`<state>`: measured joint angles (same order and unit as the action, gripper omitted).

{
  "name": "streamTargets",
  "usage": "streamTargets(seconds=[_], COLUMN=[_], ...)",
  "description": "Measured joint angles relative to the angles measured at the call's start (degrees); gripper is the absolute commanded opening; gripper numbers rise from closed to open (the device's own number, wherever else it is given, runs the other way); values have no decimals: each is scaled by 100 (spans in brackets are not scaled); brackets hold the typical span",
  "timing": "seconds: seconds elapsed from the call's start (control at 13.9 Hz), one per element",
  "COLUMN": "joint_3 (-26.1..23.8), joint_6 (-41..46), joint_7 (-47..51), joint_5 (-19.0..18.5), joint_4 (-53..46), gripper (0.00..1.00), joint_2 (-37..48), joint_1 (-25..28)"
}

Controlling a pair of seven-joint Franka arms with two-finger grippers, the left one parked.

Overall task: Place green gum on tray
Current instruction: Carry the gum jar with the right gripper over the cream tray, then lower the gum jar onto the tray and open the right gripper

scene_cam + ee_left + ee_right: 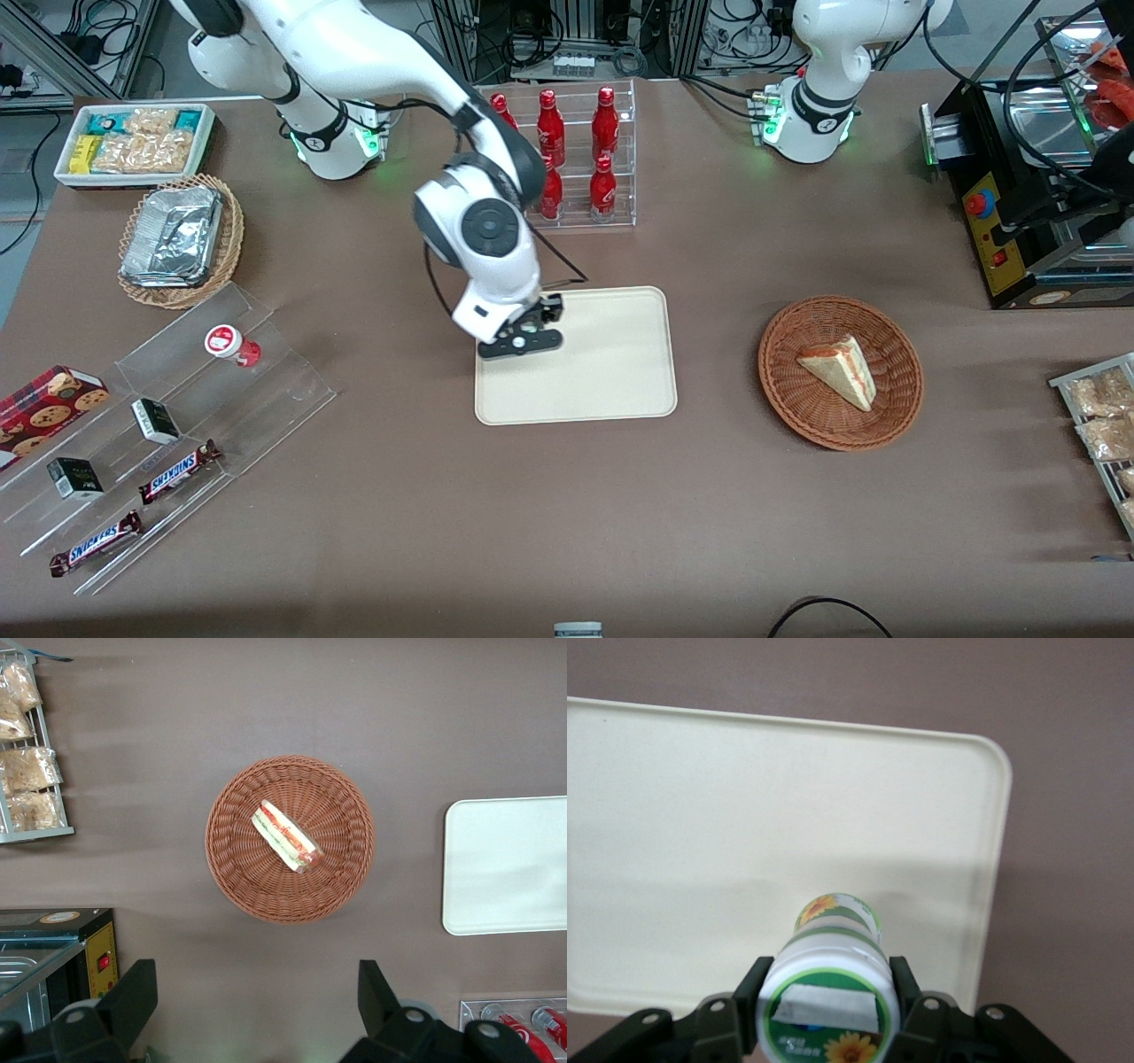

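The green gum [830, 979] is a white canister with a green-and-yellow sunflower label and a green-ringed lid. My right gripper [829, 1014] is shut on it, a black finger on each side just under the lid. It hangs upright over the cream-beige tray [700, 815]; its foot is over the tray's surface, and whether it touches I cannot tell. In the front view the gripper [523, 335] is over the tray [611, 363] at the end toward the working arm; the arm hides the gum there.
A red-lidded canister [232, 345] stands on a clear tiered display [190, 416] with Snickers bars toward the working arm's end. A rack of red bottles [585, 159] stands farther from the front camera than the tray. A wicker basket [840, 372] with a sandwich lies toward the parked arm's end.
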<state>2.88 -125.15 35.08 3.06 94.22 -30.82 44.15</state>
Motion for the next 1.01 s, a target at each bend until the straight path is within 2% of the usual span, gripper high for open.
streamTargets(seconds=[0.22,0.43,0.58,0.65,0.72,1.01], joint_3=[6,10,18,25,28,30], joint_6=[-558,-718,-790,-800,-811,-936], joint_7=[437,596,620,621,621,600], joint_5=[0,0,0,0,0,-14], joint_4=[-63,-166,-196,-197,-198,-210], gripper=[0,0,46,79,100,100], joint_2=[-465,-749,-836,-855,-865,-909], joint_1=[192,259,259,259,259,262])
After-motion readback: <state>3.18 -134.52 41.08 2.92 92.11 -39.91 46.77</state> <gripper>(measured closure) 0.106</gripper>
